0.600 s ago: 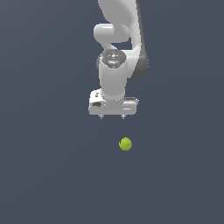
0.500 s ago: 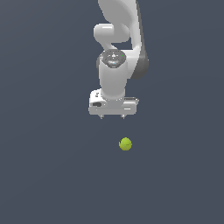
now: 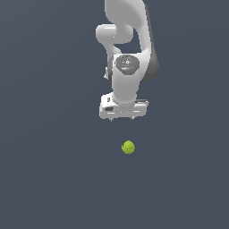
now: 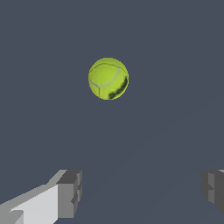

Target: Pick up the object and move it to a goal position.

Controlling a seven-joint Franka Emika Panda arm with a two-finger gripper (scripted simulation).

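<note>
The white arm (image 3: 127,49) comes down from the top of the frame, just right of centre, over a plain dark grey-blue floor (image 3: 44,170). A round grey joint cap (image 3: 127,63) faces the camera on the wrist. Below it sits the wide white gripper (image 3: 123,118), near the middle of the frame, its two short dark fingertips (image 3: 112,119) spread wide and holding nothing. The small yellow-green ball (image 3: 128,147) lies on the floor just below the gripper, apart from it, slightly right of centre.

Plain dark grey floor (image 3: 49,179) bearing one yellow-green ball (image 3: 128,147)
</note>
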